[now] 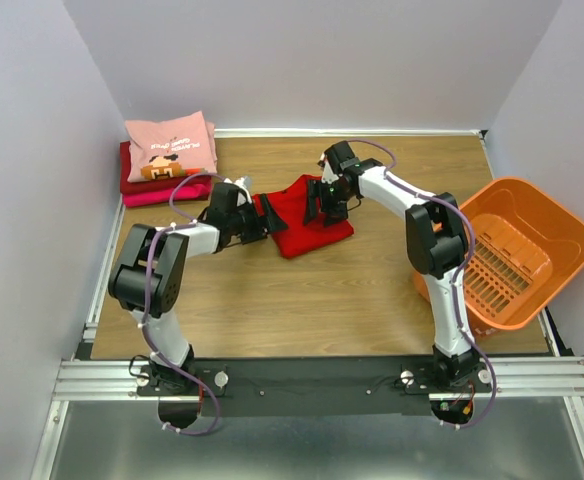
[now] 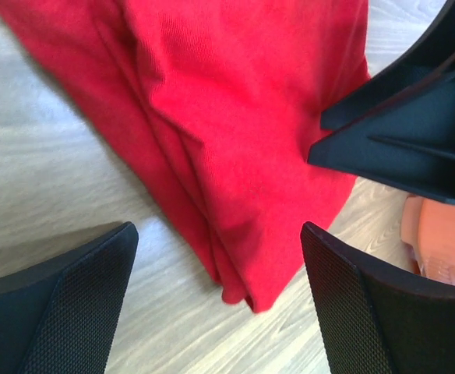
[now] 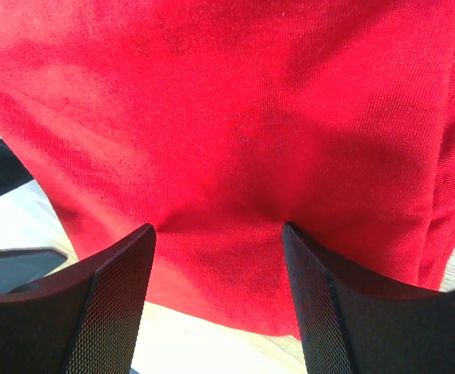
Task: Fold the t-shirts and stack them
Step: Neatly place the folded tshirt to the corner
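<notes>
Red cloth sits mid-frame in the top view: a folded red tee (image 1: 307, 215) on the wooden table (image 1: 302, 300). The left gripper (image 1: 260, 222) is at its left edge and the right gripper (image 1: 324, 208) on its middle. A pink tee (image 1: 172, 145) tops a stack (image 1: 157, 188) of darker red ones at upper left. An orange basket (image 1: 517, 250) stands at right.

Left wrist view: jaws wide open, the tee's folded corner lying between the fingers (image 2: 72, 312), ungripped. The right gripper's fingers touch the cloth at upper right.

Right wrist view: jaws apart, both tips pressed onto the tee, dimpling it, nothing pinched.
</notes>
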Robot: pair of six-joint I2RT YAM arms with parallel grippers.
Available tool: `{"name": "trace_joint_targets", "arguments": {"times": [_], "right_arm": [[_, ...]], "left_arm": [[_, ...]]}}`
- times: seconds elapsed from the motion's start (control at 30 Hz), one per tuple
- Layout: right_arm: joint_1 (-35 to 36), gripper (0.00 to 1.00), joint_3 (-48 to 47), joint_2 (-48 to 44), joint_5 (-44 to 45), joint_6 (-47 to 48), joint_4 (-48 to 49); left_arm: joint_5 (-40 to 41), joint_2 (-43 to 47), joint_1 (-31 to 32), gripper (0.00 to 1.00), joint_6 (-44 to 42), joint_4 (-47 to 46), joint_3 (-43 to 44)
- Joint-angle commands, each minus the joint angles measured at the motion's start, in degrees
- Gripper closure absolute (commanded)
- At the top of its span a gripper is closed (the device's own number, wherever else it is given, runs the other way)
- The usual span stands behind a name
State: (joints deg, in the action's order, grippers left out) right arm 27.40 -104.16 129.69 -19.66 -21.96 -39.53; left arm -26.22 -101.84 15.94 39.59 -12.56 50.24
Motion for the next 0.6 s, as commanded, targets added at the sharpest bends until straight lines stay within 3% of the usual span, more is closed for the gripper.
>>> {"name": "trace_joint_targets", "arguments": {"times": [0.0, 0.17, 0.37, 0.5, 0.57], "right_arm": [[0.3, 0.27, 3.3, 2.6, 0.5, 0.2, -0.3], [0.2, 0.27, 3.6, 2.0, 0.2, 0.0, -0.2], [0.3, 0.27, 4.5, 0.9, 0.1, -0.2, 0.2], [0.3, 0.27, 5.5, -0.1, 0.1, -0.1, 0.3], [0.3, 0.27, 6.1, -0.8, 0.1, -0.2, 0.6]], "left_arm": [[3.1, -2.2, 1.2, 0.12, 1.8, -1.7, 1.0], [4.3, -4.6, 2.9, 0.21, 3.6, -2.7, 1.2], [8.5, -5.6, 5.1, 0.49, 5.1, -2.4, 1.2], [12.3, -4.9, 5.5, 0.83, 4.4, -1.1, 1.3], [13.1, -5.0, 5.5, 0.95, 2.9, 0.4, 2.2]]}}
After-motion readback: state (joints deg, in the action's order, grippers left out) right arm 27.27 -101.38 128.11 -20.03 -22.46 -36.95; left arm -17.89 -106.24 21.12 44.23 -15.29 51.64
